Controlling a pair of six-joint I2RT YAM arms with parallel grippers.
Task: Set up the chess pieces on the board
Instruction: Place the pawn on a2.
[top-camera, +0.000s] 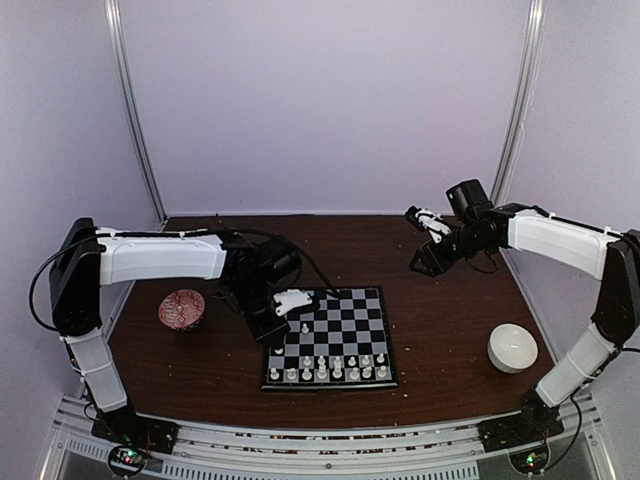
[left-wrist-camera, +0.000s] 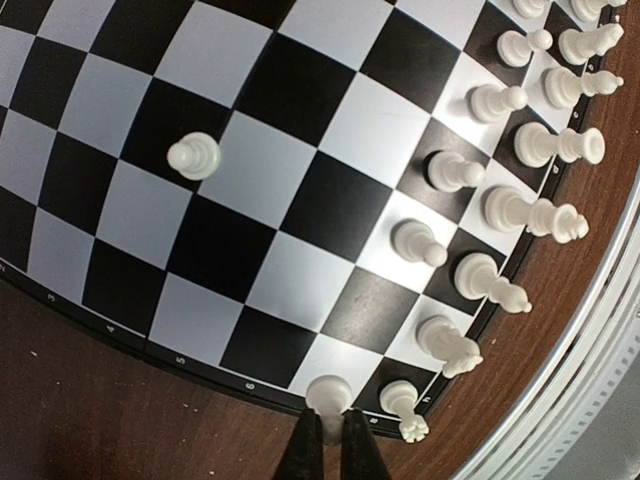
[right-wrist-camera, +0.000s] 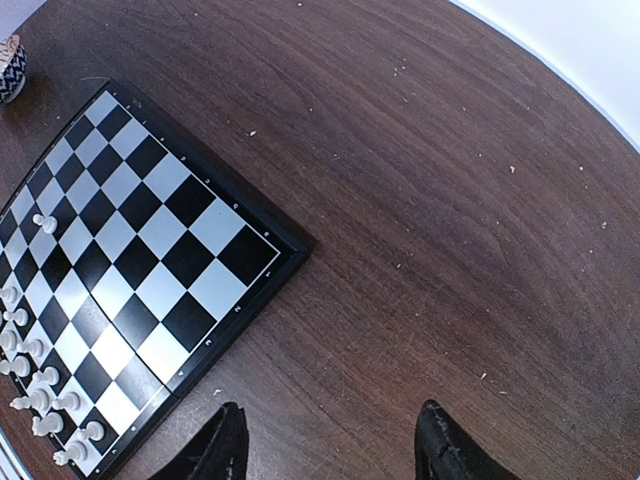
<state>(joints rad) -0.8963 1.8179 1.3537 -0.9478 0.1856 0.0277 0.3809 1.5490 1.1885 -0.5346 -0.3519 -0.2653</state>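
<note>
The board (top-camera: 345, 310) lies in the middle of the table, with two rows of white chess pieces (top-camera: 337, 368) along its near edge. One lone pawn (top-camera: 305, 328) stands further in on the board; it also shows in the left wrist view (left-wrist-camera: 194, 156). My left gripper (left-wrist-camera: 328, 418) is shut on a white pawn (left-wrist-camera: 328, 392), holding it at the board's left edge over the white square beside the corner rook (left-wrist-camera: 405, 412). In the top view the left gripper (top-camera: 275, 338) is at the board's near left. My right gripper (right-wrist-camera: 330, 432) is open and empty, above bare table right of the board (right-wrist-camera: 150, 250).
A red patterned bowl (top-camera: 181, 309) sits left of the board and a white bowl (top-camera: 512, 347) at the near right. Pale crumbs are scattered on the brown table (right-wrist-camera: 480, 200). The right gripper (top-camera: 422, 260) hovers at the far right of the board.
</note>
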